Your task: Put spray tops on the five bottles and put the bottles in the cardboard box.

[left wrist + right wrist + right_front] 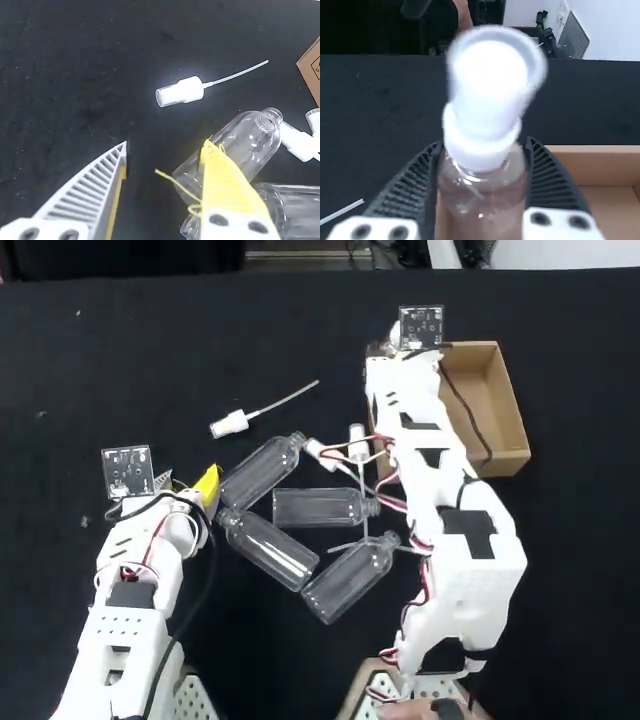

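My right gripper is shut on a clear bottle that carries a white spray top; in the high view the right gripper is at the far left corner of the cardboard box. Several open clear bottles lie mid-table, among them one, another and a third. A loose spray top with a long tube lies beyond them on the cloth. My left gripper hangs open over the cloth, its yellow finger above a bottle.
Two more spray tops lie by the bottle necks, beside the right arm. The box edge sits just behind the held bottle. Black cloth covers the table, bare to the far left.
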### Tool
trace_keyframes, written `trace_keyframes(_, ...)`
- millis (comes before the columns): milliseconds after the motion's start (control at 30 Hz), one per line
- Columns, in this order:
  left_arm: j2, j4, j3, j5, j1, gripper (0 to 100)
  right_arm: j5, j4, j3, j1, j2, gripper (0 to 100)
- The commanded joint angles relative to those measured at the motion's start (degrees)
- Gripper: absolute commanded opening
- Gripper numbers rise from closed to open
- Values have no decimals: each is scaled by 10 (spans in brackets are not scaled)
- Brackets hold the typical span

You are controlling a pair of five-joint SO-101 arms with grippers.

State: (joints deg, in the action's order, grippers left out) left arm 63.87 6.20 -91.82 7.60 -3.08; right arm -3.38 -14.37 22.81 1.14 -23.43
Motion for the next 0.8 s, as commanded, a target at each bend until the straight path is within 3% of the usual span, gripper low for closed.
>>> trace_keyframes(0, 4, -9, 4, -4, 0, 227, 0, 9, -14, 20, 7, 241)
trace_keyframes(100, 9, -12, -2, -4, 0, 227, -1, 33, -18, 22, 7, 276)
trace_keyframes(767, 10, -12, -2, -4, 0, 227, 1, 48, 1, 21, 41, 276)
